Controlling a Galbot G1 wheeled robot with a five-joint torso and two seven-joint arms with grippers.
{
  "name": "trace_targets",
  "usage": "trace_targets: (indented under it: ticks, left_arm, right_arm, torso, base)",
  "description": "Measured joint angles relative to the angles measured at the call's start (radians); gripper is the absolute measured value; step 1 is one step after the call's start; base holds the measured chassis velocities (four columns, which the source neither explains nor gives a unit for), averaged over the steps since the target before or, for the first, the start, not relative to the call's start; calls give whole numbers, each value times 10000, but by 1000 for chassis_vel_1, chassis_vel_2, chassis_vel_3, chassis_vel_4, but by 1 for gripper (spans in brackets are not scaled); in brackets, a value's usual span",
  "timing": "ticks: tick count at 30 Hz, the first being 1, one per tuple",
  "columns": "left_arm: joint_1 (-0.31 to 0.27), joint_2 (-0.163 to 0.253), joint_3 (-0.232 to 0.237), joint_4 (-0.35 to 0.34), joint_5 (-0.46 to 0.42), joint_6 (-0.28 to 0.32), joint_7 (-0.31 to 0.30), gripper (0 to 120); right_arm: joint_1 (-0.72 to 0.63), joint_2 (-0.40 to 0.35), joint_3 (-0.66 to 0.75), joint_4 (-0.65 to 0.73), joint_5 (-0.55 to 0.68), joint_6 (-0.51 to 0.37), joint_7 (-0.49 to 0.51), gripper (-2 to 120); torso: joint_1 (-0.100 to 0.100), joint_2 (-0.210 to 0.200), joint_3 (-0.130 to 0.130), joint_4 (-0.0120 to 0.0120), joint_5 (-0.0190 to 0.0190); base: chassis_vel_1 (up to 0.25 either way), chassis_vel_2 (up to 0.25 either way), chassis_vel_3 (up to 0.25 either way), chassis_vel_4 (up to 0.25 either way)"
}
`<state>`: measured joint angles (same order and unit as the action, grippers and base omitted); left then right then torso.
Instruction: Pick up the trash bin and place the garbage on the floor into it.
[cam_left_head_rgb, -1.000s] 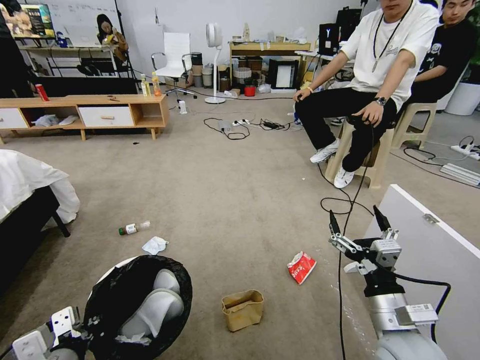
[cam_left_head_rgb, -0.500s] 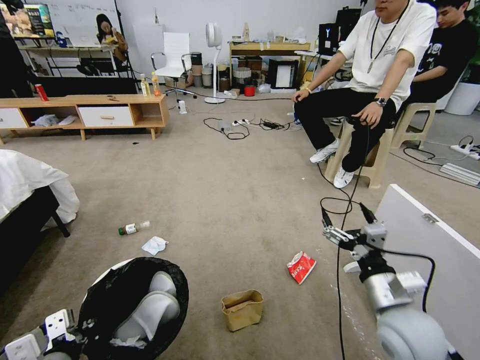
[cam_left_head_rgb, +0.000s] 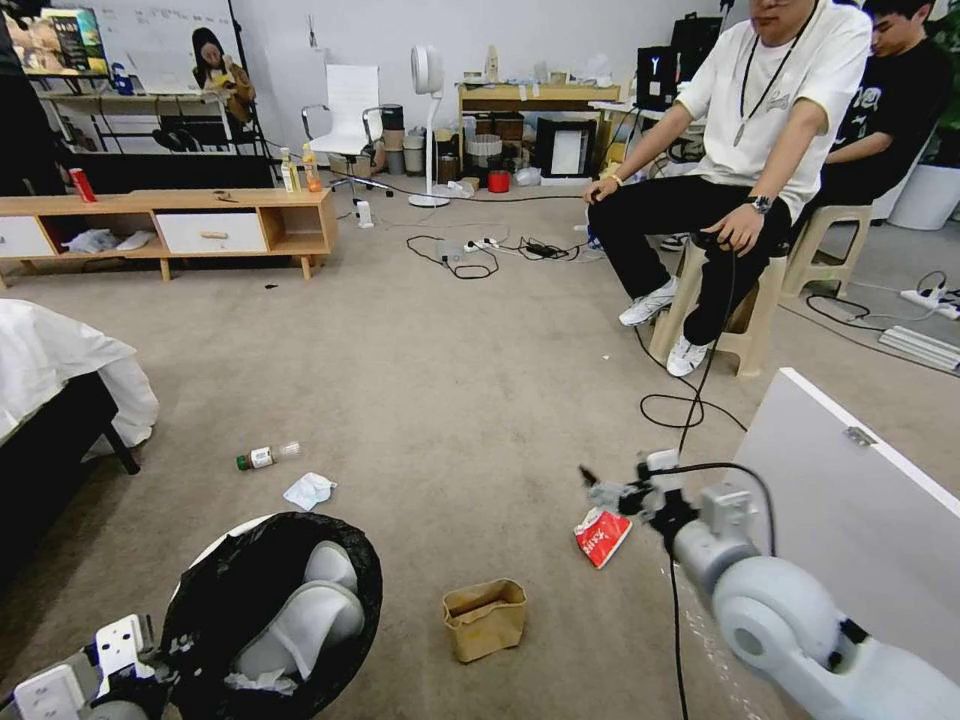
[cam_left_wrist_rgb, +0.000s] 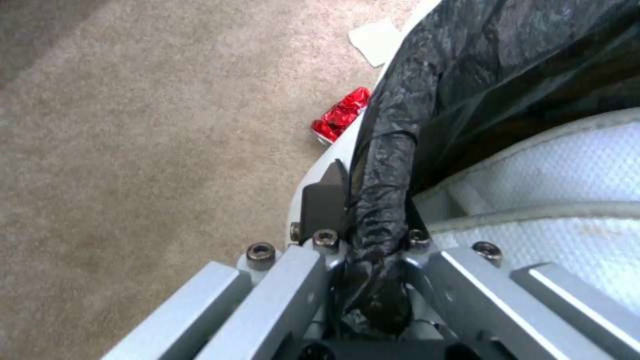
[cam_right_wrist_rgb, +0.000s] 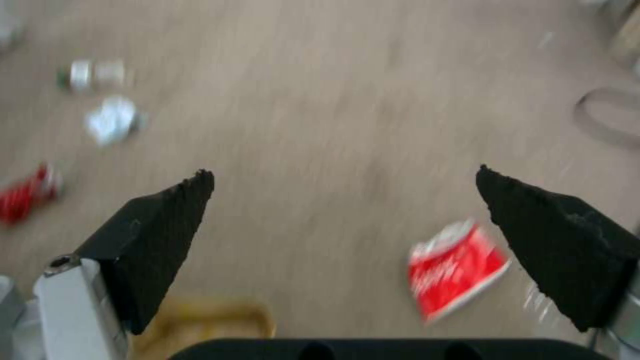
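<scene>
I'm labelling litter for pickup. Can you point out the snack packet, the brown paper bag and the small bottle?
snack packet (cam_left_head_rgb: 603, 535): head view, middle of its red face.
brown paper bag (cam_left_head_rgb: 486, 620): head view, its front wall.
small bottle (cam_left_head_rgb: 266, 457): head view, its labelled middle.

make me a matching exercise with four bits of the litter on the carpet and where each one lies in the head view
Things:
1. brown paper bag
2. red-and-white snack packet
3. crumpled white tissue
4. small clear green-capped bottle

Places:
A. lying on its side, farthest out on the carpet, just beyond the tissue
B. just under the tip of the open right claw
C. close to the far rim of the black-lined white trash bin
D. standing open between the bin and the right arm, nearest the robot

Pairs: 1-D, 2-B, 3-C, 4-A
</scene>
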<state>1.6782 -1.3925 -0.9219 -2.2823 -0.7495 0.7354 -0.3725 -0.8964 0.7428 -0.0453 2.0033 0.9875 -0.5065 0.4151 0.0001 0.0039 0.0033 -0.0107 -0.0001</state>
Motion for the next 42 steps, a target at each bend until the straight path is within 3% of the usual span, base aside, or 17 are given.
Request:
trace_targets:
  ticks: [4, 8, 18, 27, 42]
  left_arm:
    - [-17, 4, 0, 26, 0, 0, 8, 1]
    - [-71, 94, 55, 204, -1, 0, 101, 1]
    - [-144, 36, 98, 261, 18, 0, 128, 1]
    - [-92, -86, 31, 256, 57, 0, 149, 1]
    - [-202, -194, 16, 387, 92, 0, 166, 1]
  right_arm:
    - [336, 0, -467, -193, 233, -306, 3, 100]
    - [1327, 146, -2143, -1029, 499, -1301, -299, 100]
    - [2057, 606, -3770, -1912, -1, -1417, -915, 100]
    - [2971, 1433, -5365, -3175, -846, -799, -1611, 100]
    - [3615, 2283, -6766, -5446, -1744, 297, -2400, 100]
  torso:
    - [0, 0, 0, 1, 0]
    - [0, 0, 0, 0, 0]
    - [0, 0, 0, -2, -1]
    - [0, 0, -1, 2, -1]
    - [0, 1, -1, -2, 0]
  base:
    - [0, 0, 0, 0]
    - [0, 0, 0, 0]
    - [0, 0, 0, 0]
    - [0, 0, 0, 0]
    - [0, 0, 0, 0]
